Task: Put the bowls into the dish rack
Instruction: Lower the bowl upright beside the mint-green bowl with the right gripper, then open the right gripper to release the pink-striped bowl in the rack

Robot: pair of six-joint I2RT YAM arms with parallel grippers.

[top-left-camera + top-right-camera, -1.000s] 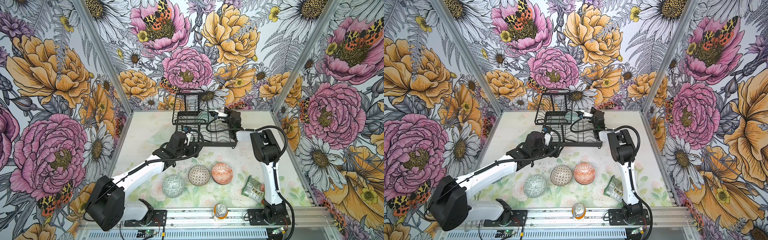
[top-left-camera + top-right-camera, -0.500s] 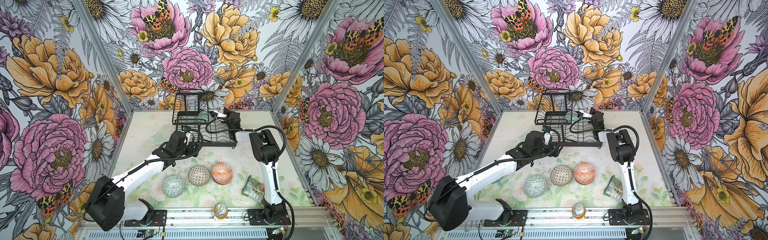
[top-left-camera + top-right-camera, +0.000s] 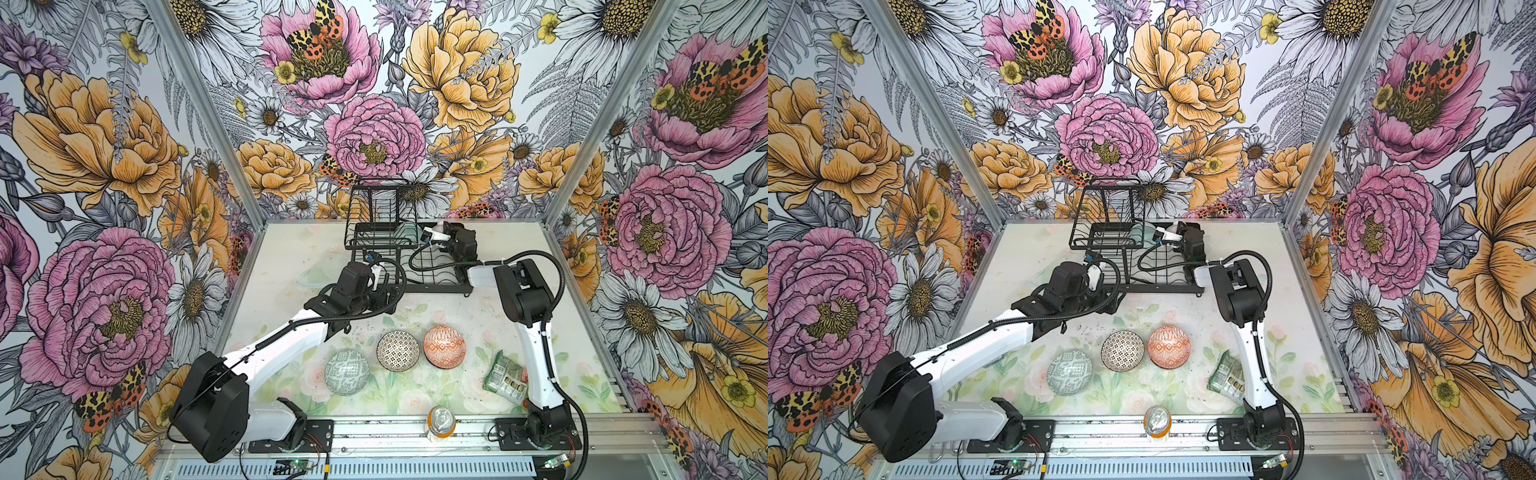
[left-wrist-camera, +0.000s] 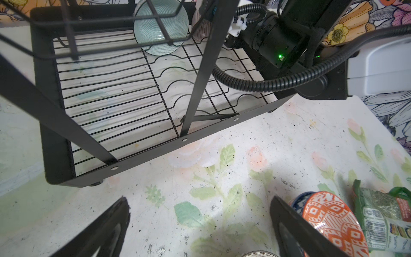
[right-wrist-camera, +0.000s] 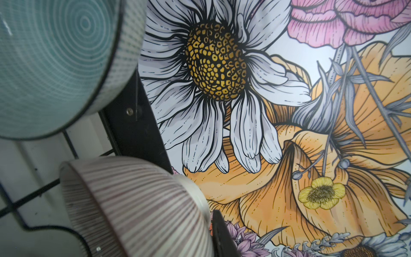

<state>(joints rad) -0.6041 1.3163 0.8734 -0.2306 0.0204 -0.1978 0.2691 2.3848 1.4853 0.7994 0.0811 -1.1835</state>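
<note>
Floral tabletop: right gripper pinches the pink-striped bowl by its rim inside the dish rack, beside the teal bowl. Left gripper gapes empty before the rack. Glazed ceramic, probably stiff, slick and chippable.

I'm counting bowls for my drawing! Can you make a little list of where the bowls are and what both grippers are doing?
In dish rack: pale teal bowl, on edge
Right gripper: shut on pink-striped bowl at the rack
Left gripper: open, empty
On table: grey-green maze bowl, black-white lattice bowl, orange-white bowl
</note>
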